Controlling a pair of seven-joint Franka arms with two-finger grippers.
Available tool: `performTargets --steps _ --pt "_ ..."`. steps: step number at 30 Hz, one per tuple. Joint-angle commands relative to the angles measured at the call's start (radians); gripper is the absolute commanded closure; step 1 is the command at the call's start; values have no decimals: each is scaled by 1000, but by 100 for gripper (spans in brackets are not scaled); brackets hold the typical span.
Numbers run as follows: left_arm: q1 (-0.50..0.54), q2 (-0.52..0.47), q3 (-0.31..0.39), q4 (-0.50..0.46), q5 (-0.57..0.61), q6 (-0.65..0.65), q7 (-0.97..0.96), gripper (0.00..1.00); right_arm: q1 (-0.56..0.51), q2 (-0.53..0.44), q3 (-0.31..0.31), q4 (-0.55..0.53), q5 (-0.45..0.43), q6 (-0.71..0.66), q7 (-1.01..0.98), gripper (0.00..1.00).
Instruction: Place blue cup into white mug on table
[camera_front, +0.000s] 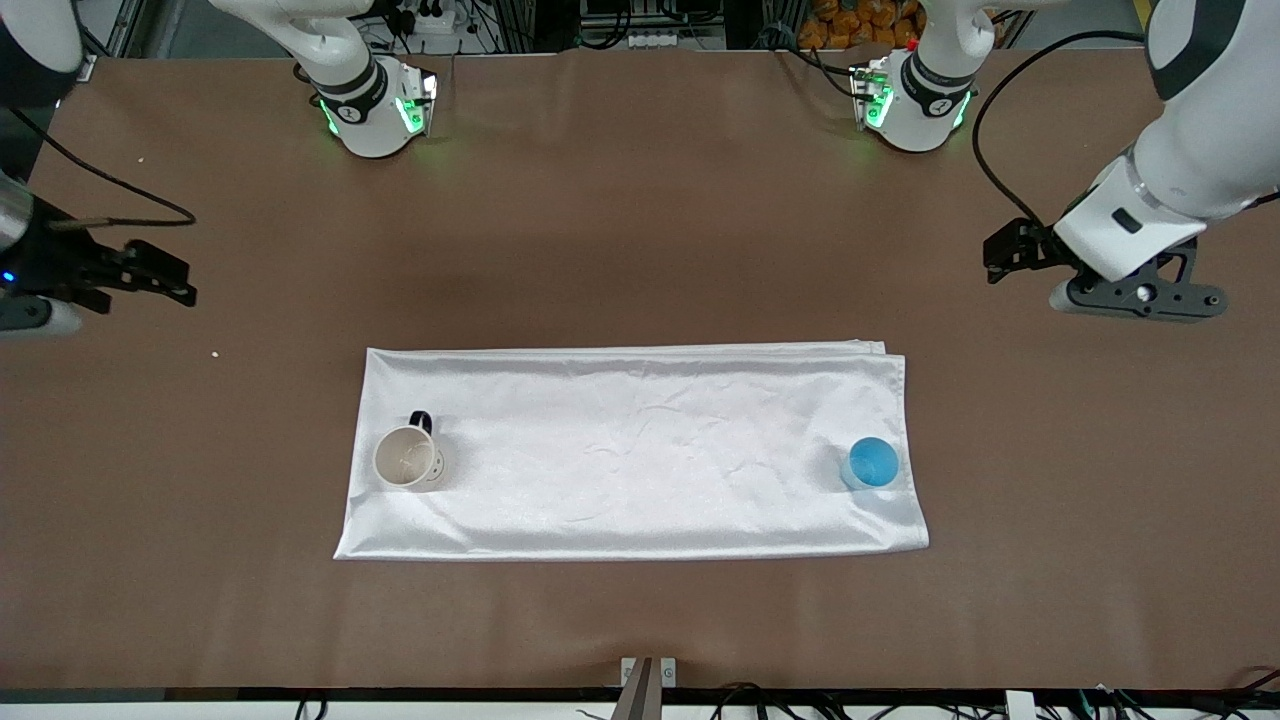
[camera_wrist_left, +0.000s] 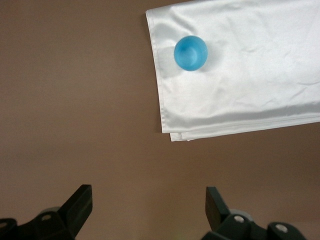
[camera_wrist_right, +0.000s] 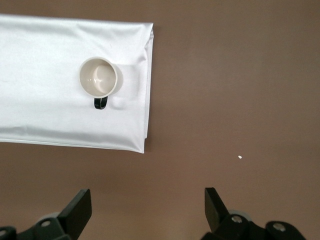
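Observation:
The blue cup (camera_front: 873, 463) stands upright on a white cloth (camera_front: 640, 450), near the cloth's end toward the left arm; it also shows in the left wrist view (camera_wrist_left: 190, 53). The white mug (camera_front: 407, 458) stands upright on the cloth's end toward the right arm, its black handle pointing toward the robots; it also shows in the right wrist view (camera_wrist_right: 100, 77). My left gripper (camera_front: 1010, 250) (camera_wrist_left: 149, 210) is open and empty over the bare brown table (camera_front: 640, 200), off the cloth's end. My right gripper (camera_front: 150, 272) (camera_wrist_right: 148, 210) is open and empty over bare table at the right arm's end.
The two arm bases (camera_front: 375, 110) (camera_front: 915, 100) stand along the table's edge by the robots. A small white crumb (camera_front: 215, 353) lies on the table between the right gripper and the cloth. Cables run along the edge nearest the front camera.

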Motion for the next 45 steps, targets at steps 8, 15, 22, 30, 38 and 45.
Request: performTargets --steps 8,15,22,30,38,45 --pt "-39 183 -38 25 9 154 12 0 43 37 65 -235 80 207 17 0" --pt "-50 273 -52 25 9 266 4 0 98 135 65 -250 80 289 17 0" --pt "-64 353 -52 26 18 393 6 0 122 182 84 -371 80 488 56 0" --pt "-74 443 -52 54 107 473 4 0 129 247 108 -431 79 668 91 0" --pt "-73 511 -51 54 130 584 3 0 141 287 108 -433 79 741 91 0" --pt "-73 555 -51 54 127 639 0 0 163 356 107 -430 65 859 117 0"
